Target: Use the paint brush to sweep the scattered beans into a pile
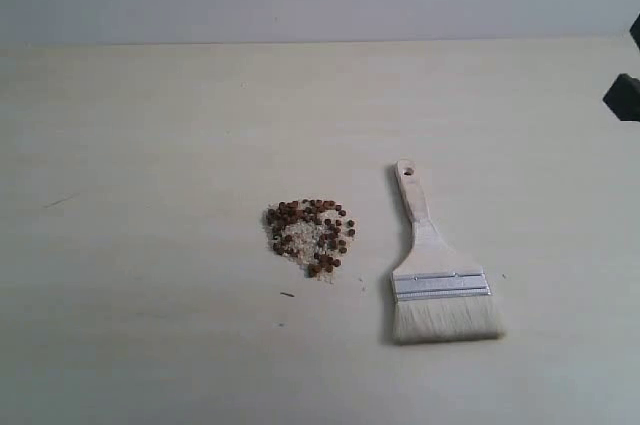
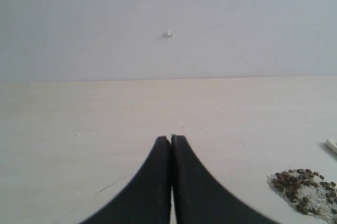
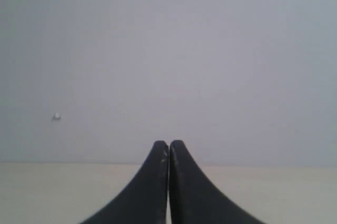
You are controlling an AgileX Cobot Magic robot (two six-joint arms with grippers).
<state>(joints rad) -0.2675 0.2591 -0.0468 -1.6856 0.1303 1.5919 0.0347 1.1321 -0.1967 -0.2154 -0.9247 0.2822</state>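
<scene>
Beans round, reddish-brown, heaped | paint brush flat, wooden-handled, metal-banded

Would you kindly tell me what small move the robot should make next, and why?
Probably keep the right gripper shut and draw it back from the pale wooden handle of the wide flat paint brush: it lies unheld right of the reddish-brown beans, already in a pile, and that gripper is shut, empty.

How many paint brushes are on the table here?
1. The paint brush lies flat on the table, right of the beans in the exterior view. Nothing there could hide another.
</scene>
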